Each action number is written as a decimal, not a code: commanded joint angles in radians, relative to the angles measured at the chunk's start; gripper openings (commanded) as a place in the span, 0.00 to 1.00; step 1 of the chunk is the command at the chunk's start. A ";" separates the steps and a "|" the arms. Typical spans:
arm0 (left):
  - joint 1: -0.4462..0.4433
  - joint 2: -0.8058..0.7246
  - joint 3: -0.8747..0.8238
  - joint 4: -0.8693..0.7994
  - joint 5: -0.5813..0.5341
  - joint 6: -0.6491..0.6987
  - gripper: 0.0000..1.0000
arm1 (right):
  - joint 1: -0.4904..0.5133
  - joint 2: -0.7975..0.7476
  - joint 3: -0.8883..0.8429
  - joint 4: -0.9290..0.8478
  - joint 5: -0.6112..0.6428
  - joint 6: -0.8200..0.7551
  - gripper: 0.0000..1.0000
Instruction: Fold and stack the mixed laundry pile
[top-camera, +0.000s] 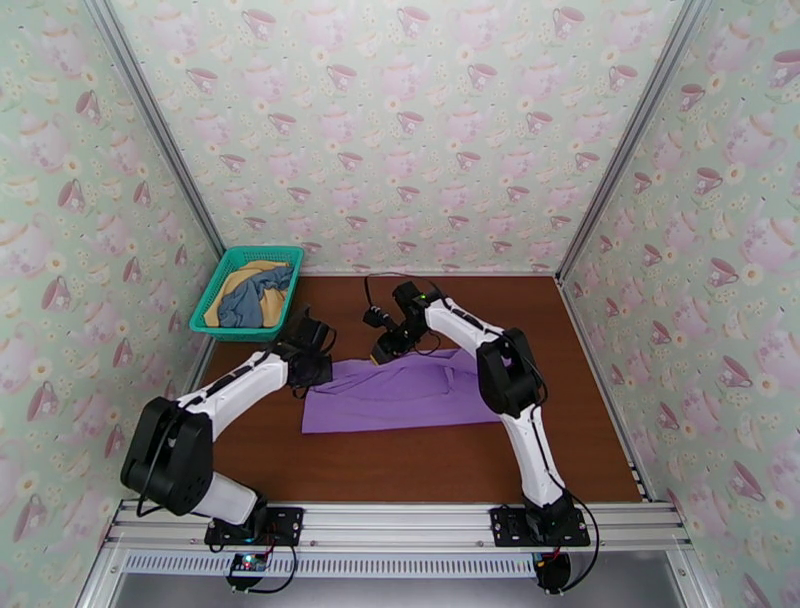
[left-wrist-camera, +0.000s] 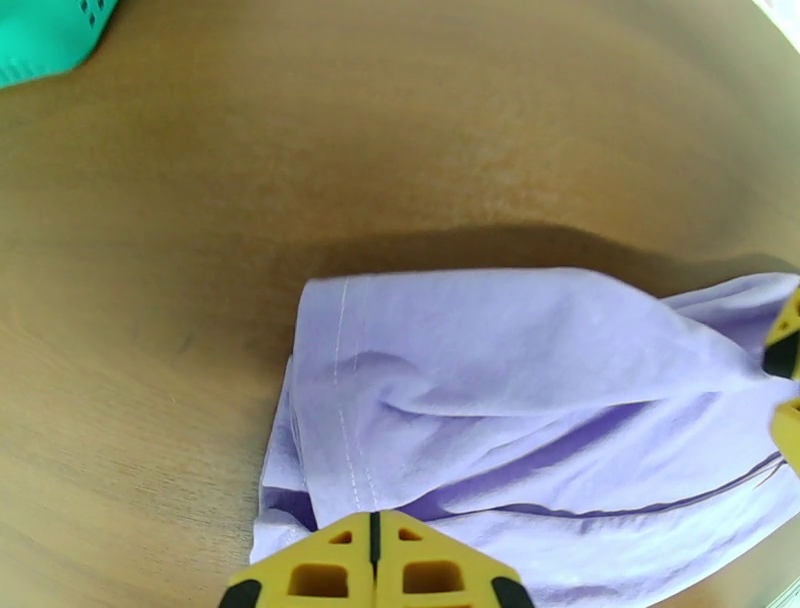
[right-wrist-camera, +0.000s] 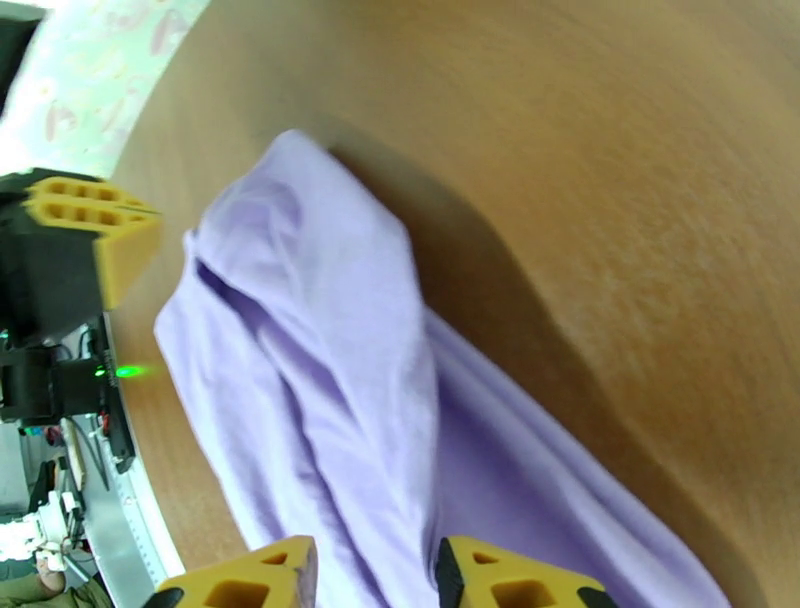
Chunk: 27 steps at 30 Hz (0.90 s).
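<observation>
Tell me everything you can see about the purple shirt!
The purple shirt is soft lilac cloth with stitched hems, wrinkled and doubled over in layers. It lies spread in the middle of the brown table. Its far edge is raised off the wood and casts a shadow. The left tool is shut, pinching the far left corner. The right tool grips a bunch of the far edge, with cloth filling the gap between its fingers.
</observation>
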 joint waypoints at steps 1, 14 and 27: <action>-0.007 0.020 -0.010 0.020 0.018 -0.018 0.00 | 0.010 -0.041 -0.052 0.035 -0.077 0.009 0.38; -0.009 0.079 0.077 -0.054 -0.076 -0.045 0.13 | 0.023 -0.081 -0.083 0.097 0.010 0.041 0.42; 0.061 0.344 0.281 -0.102 -0.053 0.001 0.36 | 0.023 0.233 0.412 -0.203 0.134 -0.025 0.51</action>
